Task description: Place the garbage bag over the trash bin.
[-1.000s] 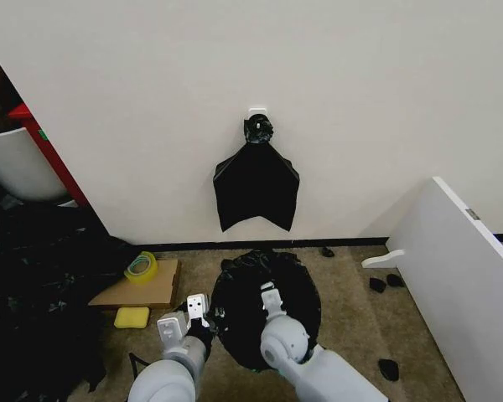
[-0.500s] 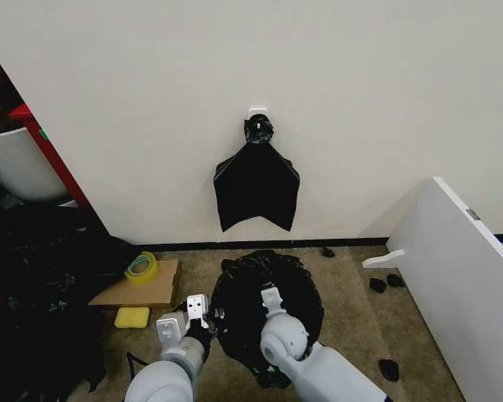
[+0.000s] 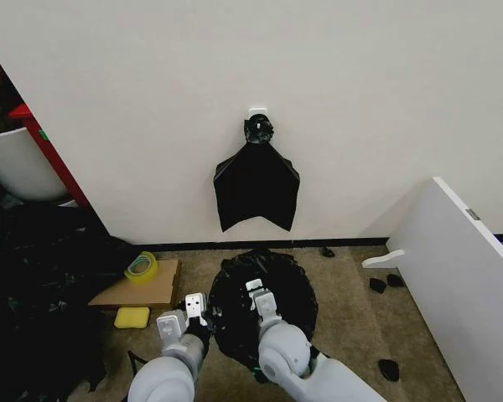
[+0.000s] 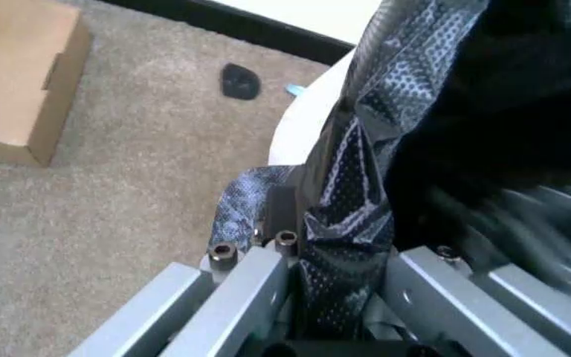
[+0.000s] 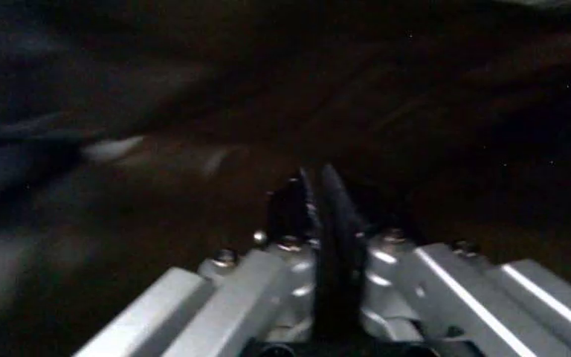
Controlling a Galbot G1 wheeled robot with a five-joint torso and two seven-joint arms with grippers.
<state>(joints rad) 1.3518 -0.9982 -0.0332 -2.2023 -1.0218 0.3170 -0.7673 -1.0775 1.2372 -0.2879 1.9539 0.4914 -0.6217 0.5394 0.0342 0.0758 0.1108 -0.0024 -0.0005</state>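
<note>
On the carpet (image 3: 352, 289) near the wall, you see the bin (image 4: 300, 123) standing just in front of the robot, with the bag (image 3: 272, 272) draped over its mouth. From the head view the bag covers the bin almost fully and makes a round, crinkly black shape.

Your left gripper (image 3: 203, 316) is at the left edge of the bag. In the left wrist view its fingers (image 4: 256, 279) are closed on a fold of the bag, and the plastic is stretched up from them over the white rim of the bin. Beside this rim the bin wall is bare.

Your right gripper (image 3: 253, 289) is over the middle of the bag, reaching into the dark opening. In the right wrist view its fingers (image 5: 320, 216) are pressed together, with black plastic all around them; you cannot tell whether a layer of the bag is between them.

What is inside the bin you cannot see, because the bag hides it.

To the left of the bin lies a flat cardboard box (image 3: 142, 289) with a roll of tape (image 3: 140, 266) on it, and a yellow sponge (image 3: 132, 317) is near it. On the wall behind hangs a bundle of bags (image 3: 256, 188).
</note>
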